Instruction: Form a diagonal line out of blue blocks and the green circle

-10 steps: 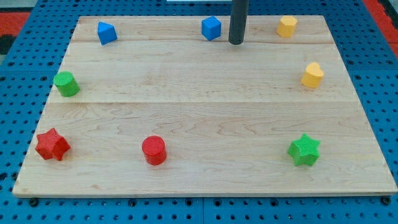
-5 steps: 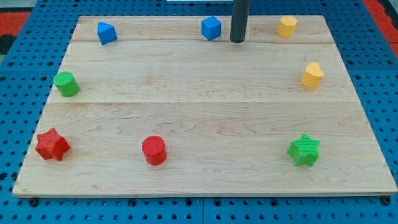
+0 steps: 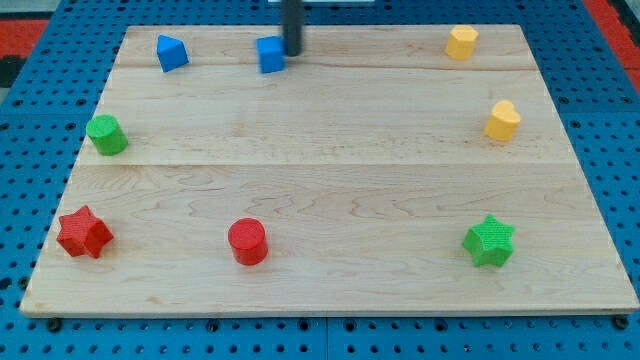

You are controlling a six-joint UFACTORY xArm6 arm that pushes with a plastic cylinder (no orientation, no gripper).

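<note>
My tip (image 3: 292, 52) stands near the view's top edge of the wooden board (image 3: 330, 180), touching the right side of a blue cube (image 3: 271, 54). A second blue block (image 3: 171, 52), wedge-like, lies to the view's left of it near the top left corner. The green circle (image 3: 106, 134), a short cylinder, sits at the board's left edge, below the blue wedge. The rod above my tip looks blurred.
A red star (image 3: 83, 232) lies at the bottom left and a red cylinder (image 3: 247, 241) to its right. A green star (image 3: 489, 240) is at the bottom right. Two yellow blocks (image 3: 461, 42) (image 3: 503, 120) sit at the top right.
My tip has swept left along the top edge and pushed the blue cube leftward, closer to the blue wedge. The other blocks have not moved.
</note>
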